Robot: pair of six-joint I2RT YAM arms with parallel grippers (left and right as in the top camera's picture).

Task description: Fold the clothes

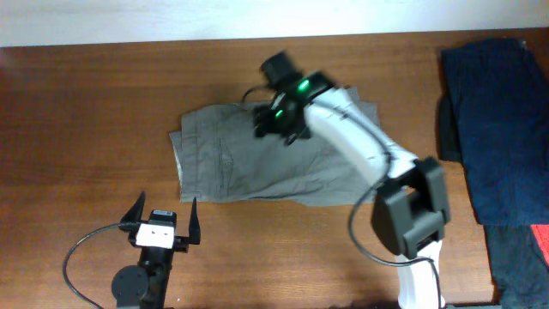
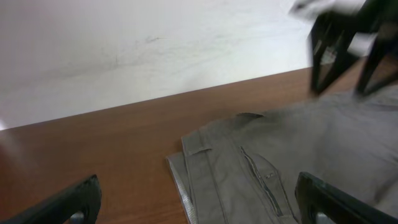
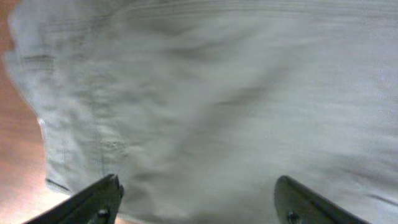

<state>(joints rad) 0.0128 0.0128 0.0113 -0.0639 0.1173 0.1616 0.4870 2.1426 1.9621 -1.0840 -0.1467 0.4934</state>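
Grey-khaki shorts [image 1: 249, 163] lie spread flat in the middle of the wooden table, waistband to the left, with a stitched pocket showing. They also show in the left wrist view [image 2: 292, 162] and fill the right wrist view [image 3: 211, 99]. My right gripper [image 1: 279, 120] hovers over the upper middle of the shorts, open and empty [image 3: 196, 199]. My left gripper [image 1: 163, 219] is open and empty near the front edge, just below the shorts' lower left corner [image 2: 199, 199].
A pile of navy-blue garments [image 1: 497, 120] lies at the right edge, with a dark garment and a red item [image 1: 539, 249] below it. Bare wooden table [image 1: 86, 129] lies left of the shorts. A white wall stands behind the table [image 2: 155, 43].
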